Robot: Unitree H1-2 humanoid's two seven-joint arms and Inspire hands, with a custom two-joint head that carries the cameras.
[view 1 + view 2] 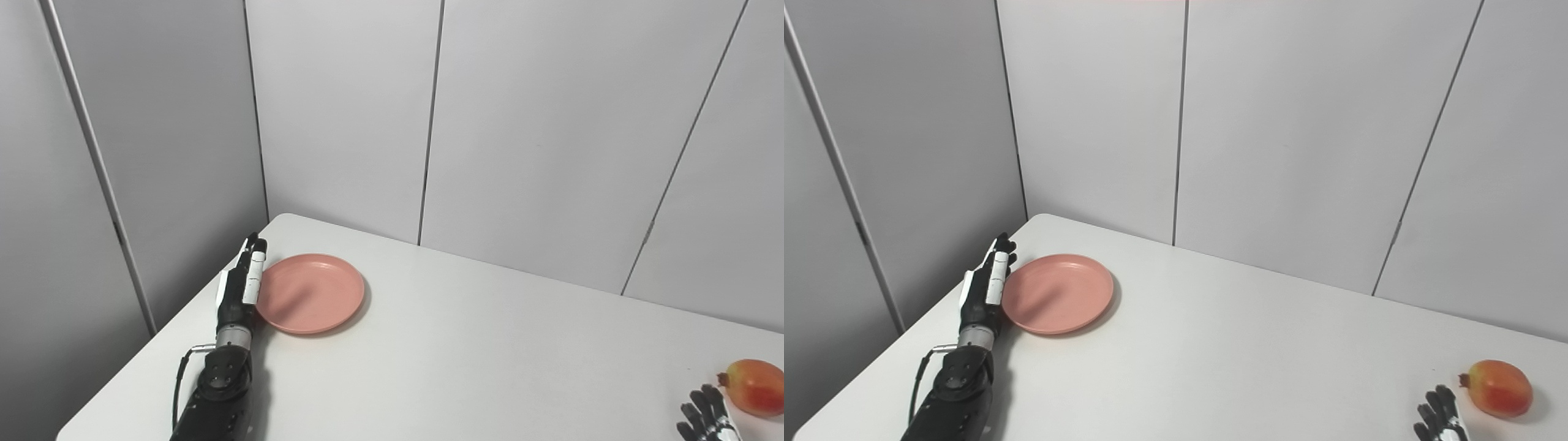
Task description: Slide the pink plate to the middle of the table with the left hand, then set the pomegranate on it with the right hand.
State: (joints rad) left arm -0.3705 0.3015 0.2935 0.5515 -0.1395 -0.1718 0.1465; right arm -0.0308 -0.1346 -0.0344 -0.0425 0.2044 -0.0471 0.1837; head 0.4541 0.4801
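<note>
Touching left robot hand [240, 288]: pink plate [312, 293].

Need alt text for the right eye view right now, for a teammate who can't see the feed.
The left hand, fingers straight, stands edge-on against the left rim of the empty pink plate near the white table's far left corner. The pomegranate lies at the near right, the right hand open just left of it.

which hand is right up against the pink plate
The left hand, flat against the pink plate's left rim. The right hand sits far off beside the pomegranate.
</note>
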